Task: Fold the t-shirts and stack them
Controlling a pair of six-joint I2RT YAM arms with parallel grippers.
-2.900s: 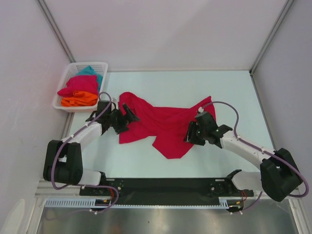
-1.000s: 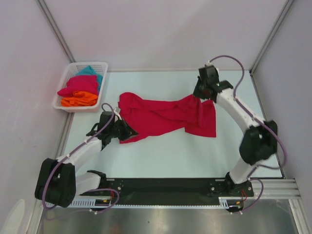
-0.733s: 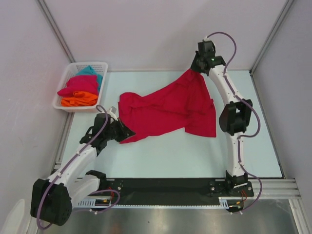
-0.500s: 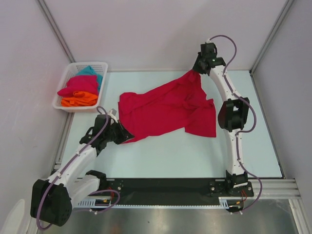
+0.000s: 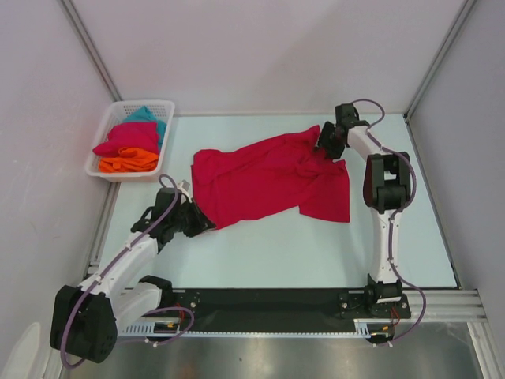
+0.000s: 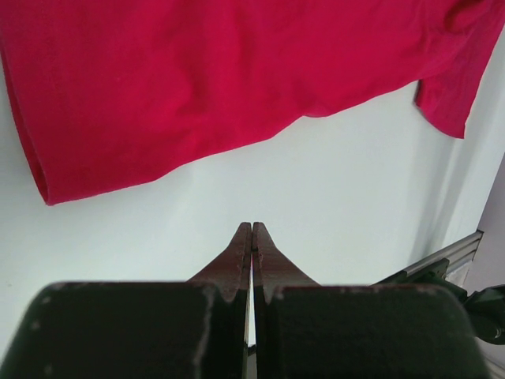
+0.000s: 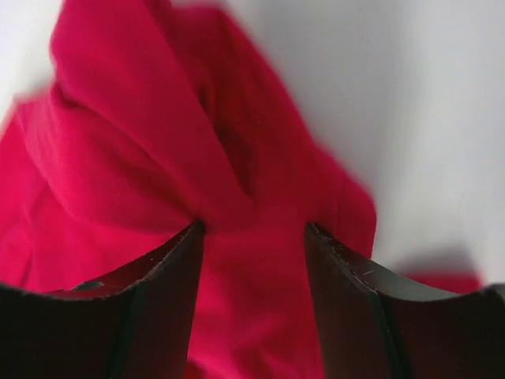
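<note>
Spreading: right gripper (image 7: 252,237) gaped around far corner of crimson t-shirt (image 5: 260,178); left gripper (image 6: 252,233) (shut, empty) sat beside its near hem; smoothing seemed due.

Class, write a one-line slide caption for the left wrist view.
Shut left gripper over the pale table, tips short of the crimson t-shirt.

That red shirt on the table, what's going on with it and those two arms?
Two robot arms are laying a crimson t-shirt out flat on the table, apparently for folding. The right end effector is at the shirt's far right corner, jaws apart with bunched cloth between them. The left end effector is shut and empty, just off the near left corner. A pink shirt, an orange shirt and a teal shirt lie in a white basket.
</note>
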